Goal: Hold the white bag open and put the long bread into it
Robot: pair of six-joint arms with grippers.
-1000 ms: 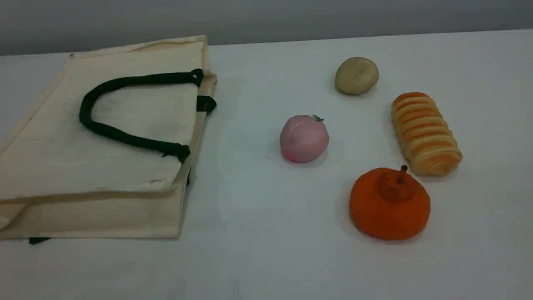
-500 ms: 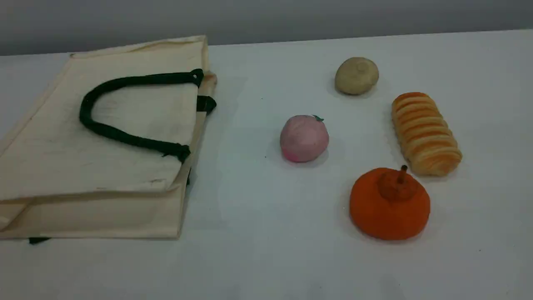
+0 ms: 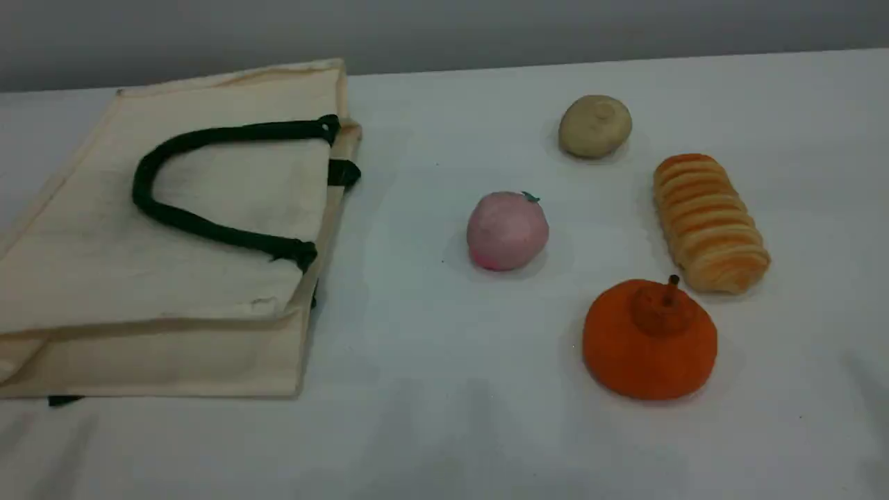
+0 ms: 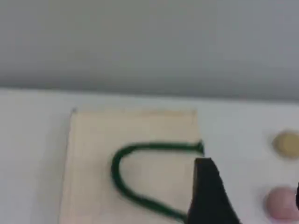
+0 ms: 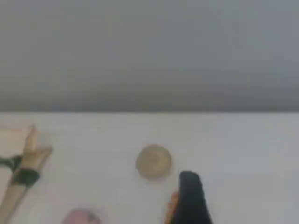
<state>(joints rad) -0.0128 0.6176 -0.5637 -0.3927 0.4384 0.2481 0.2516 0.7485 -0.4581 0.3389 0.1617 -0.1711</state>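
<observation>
Table (image 3: 430, 333): new shadows nearside; arms likely arriving.
White bag (image 3: 208, 278): flat, shut.
Long bread (image 3: 708, 222): untouched.
Left gripper (image 4: 252, 200), right gripper (image 5: 191, 200): fingers spread, holding nothing.

Wide bare table (image 3: 417, 333) lies between the white bag (image 3: 104, 264) and the pink ball (image 3: 507, 231). The orange ball (image 3: 649, 339) sits just beside the long bread (image 3: 710, 222).

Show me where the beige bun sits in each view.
Scene view: bun upper right, beyond the bread.
Left wrist view: bun at the right edge, mid-height.
Right wrist view: bun central, just below the middle.
Shared landmark: pink ball, nearer than the bun and left of it in every view.
</observation>
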